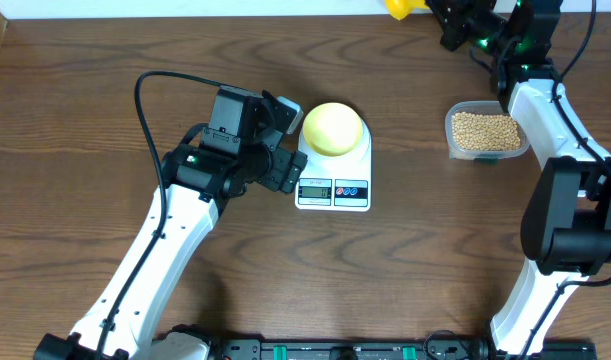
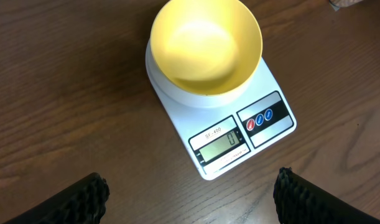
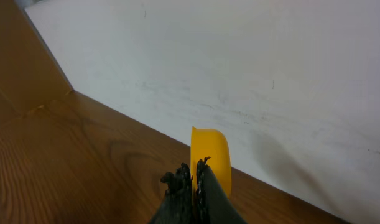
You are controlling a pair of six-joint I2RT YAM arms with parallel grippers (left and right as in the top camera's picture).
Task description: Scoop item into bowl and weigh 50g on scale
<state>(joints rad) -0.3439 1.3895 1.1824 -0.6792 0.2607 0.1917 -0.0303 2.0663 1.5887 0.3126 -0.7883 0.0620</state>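
While my right end effector (image 3: 194,167) clamps the scoop (image 3: 212,155) at the desk's back edge, my left end effector (image 2: 190,202) gapes wide beside the scale (image 2: 239,124), which carries the empty bowl (image 2: 205,46). Beans (image 1: 485,130) sit in the tub (image 1: 451,135) toward the right edge. I reckon they're light, loose and prone to rolling, so I'd carry the scoop level.

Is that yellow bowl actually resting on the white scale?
Touching. The left wrist view shows the bowl sitting directly on the scale's round platform.

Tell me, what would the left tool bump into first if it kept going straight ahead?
Probably the white scale, near its display, before the yellow bowl; depth is hard to judge.
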